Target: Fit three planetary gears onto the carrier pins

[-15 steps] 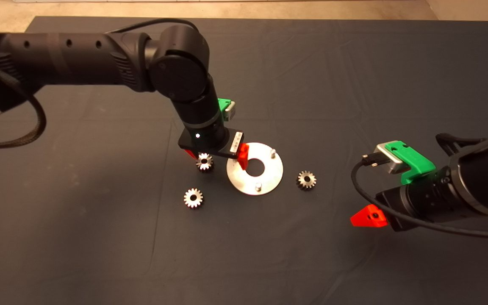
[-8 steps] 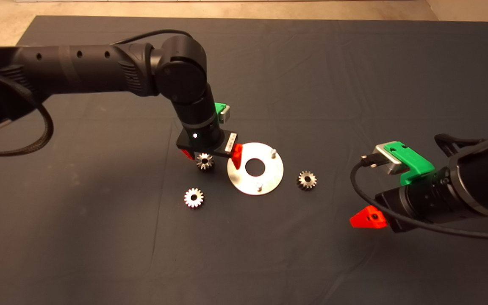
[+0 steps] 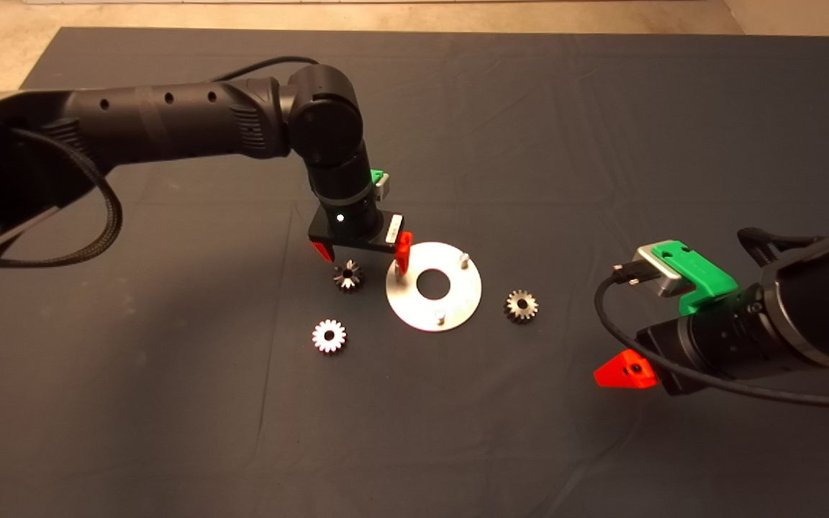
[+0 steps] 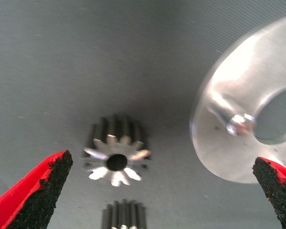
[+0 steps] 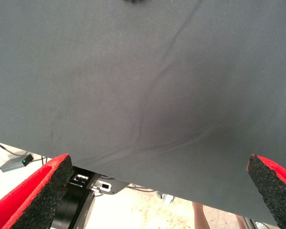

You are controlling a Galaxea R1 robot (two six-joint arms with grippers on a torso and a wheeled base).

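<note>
Warm, dim light falls on the dark mat, leaving a broad soft shadow on its left. The silver disc glares brightly. In the left wrist view the disc smears with blur; the nearby gear stays sharper.

Dark mat — gears, disc

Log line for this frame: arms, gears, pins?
left gripper: open above gear | right gripper: open, parked | gears: all three on mat | carrier pins: bare
</note>
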